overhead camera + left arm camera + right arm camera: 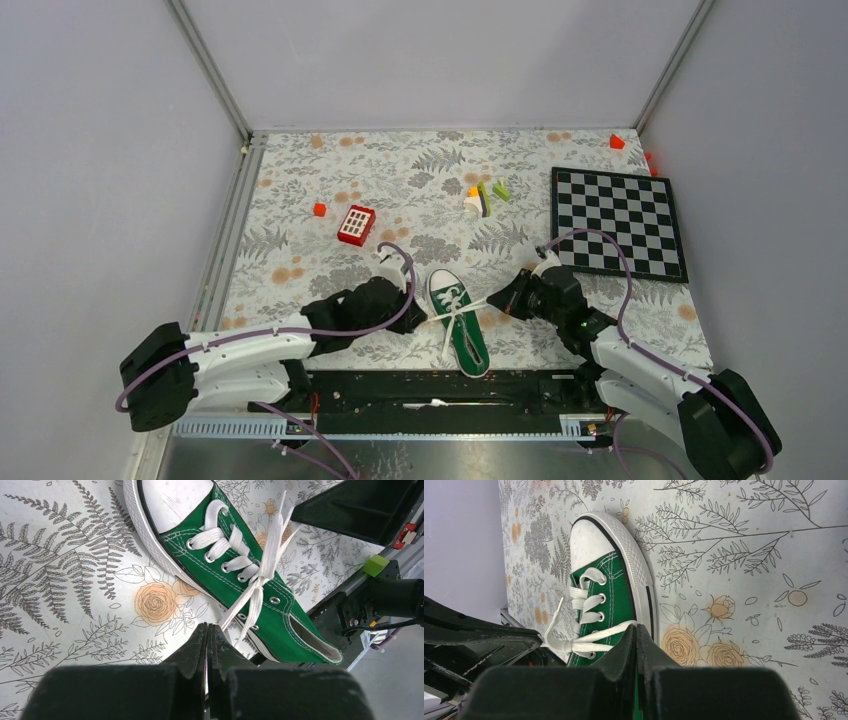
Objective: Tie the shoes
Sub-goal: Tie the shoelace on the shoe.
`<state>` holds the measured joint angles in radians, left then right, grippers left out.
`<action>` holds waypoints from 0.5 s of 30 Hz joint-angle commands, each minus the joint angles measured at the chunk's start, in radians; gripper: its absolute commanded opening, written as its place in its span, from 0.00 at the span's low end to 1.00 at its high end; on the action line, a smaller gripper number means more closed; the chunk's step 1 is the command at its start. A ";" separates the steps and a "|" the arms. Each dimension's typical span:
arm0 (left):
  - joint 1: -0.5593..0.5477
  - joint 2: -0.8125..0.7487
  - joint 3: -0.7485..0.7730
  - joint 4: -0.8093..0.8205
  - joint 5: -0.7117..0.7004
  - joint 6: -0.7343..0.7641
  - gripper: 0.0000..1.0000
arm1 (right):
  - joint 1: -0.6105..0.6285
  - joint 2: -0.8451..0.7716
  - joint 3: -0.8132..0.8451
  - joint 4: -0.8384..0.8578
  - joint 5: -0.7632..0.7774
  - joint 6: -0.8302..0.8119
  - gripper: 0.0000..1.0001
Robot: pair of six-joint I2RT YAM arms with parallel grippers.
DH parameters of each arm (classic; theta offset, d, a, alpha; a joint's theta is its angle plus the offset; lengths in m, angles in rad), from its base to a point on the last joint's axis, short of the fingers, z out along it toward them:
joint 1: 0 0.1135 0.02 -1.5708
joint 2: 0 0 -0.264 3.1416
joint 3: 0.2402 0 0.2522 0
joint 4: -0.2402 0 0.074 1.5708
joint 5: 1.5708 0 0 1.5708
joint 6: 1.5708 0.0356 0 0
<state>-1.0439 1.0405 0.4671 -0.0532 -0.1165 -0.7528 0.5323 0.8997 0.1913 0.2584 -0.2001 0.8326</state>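
The green shoe (462, 325) lies on the floral table near the front edge, its white toe cap pointing away from the arms; it also shows in the wrist views as the shoe (235, 545) and the shoe (616, 587). Its white laces (265, 565) cross in a knot over the tongue. My left gripper (418, 303) sits at the shoe's left side, its jaws shut (208, 626), and a thin lace strand runs down into its tips. On the shoe's right, my right gripper (497, 300) is shut (636, 627) on a lace strand (599, 635) stretched out from the knot.
A red-and-white keypad block (356, 225) and an orange cube (319, 209) lie beyond the left arm. Small coloured blocks (485, 195) sit mid-table, with a chessboard (618, 222) at the right. The black base rail (440, 385) runs just behind the shoe's heel.
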 commanded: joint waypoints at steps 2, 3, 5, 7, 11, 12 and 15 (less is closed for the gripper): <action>0.020 -0.043 -0.008 -0.016 -0.027 0.020 0.00 | -0.018 0.005 0.000 -0.002 0.041 -0.008 0.00; 0.022 -0.055 -0.011 -0.015 -0.026 0.020 0.00 | -0.018 0.006 -0.001 -0.002 0.041 -0.007 0.00; 0.024 -0.073 -0.013 -0.017 -0.022 0.020 0.00 | -0.019 0.008 -0.001 -0.002 0.040 -0.007 0.00; 0.024 -0.083 -0.014 -0.020 -0.018 0.021 0.00 | -0.018 0.011 0.000 -0.001 0.034 -0.003 0.00; 0.025 -0.074 -0.022 -0.003 -0.004 0.017 0.00 | -0.018 0.017 -0.001 0.011 0.023 0.003 0.00; 0.024 -0.064 -0.023 0.000 -0.002 0.017 0.00 | -0.018 0.016 -0.001 0.012 0.022 0.005 0.00; 0.025 -0.045 -0.037 0.021 0.008 0.004 0.00 | -0.018 0.008 -0.005 0.007 0.023 0.004 0.00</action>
<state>-1.0279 0.9802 0.4564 -0.0502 -0.1150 -0.7528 0.5308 0.9119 0.1913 0.2592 -0.2047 0.8394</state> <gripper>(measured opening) 0.010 0.017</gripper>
